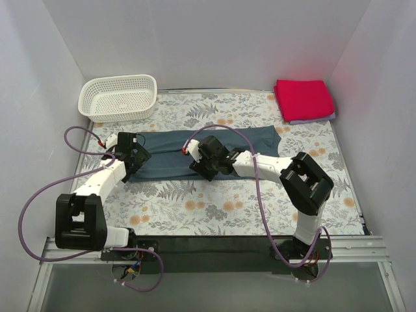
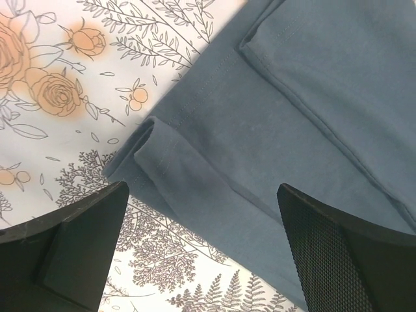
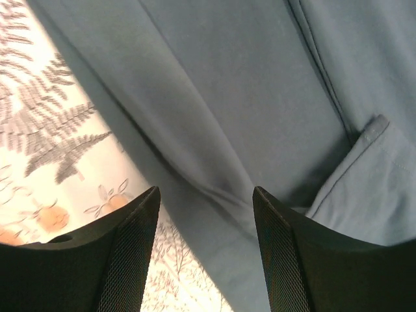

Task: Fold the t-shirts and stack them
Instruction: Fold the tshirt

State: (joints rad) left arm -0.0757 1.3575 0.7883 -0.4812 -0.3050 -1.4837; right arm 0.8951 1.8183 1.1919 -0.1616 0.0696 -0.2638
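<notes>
The slate blue-grey t-shirt (image 1: pixel 170 156) lies flat in a long folded strip across the middle of the floral table. My left gripper (image 1: pixel 133 160) is open over its left end, with the near hem and a folded corner between the jaws in the left wrist view (image 2: pixel 214 162). My right gripper (image 1: pixel 207 164) is open over the strip's middle near edge, cloth under it in the right wrist view (image 3: pixel 221 97). The red t-shirt (image 1: pixel 303 99) lies folded at the back right, on top of the folded lavender t-shirt (image 1: pixel 313 119), of which only an edge shows.
A white lattice basket (image 1: pixel 119 97) stands empty at the back left. White walls close in the table on three sides. A purple cable loops off each arm.
</notes>
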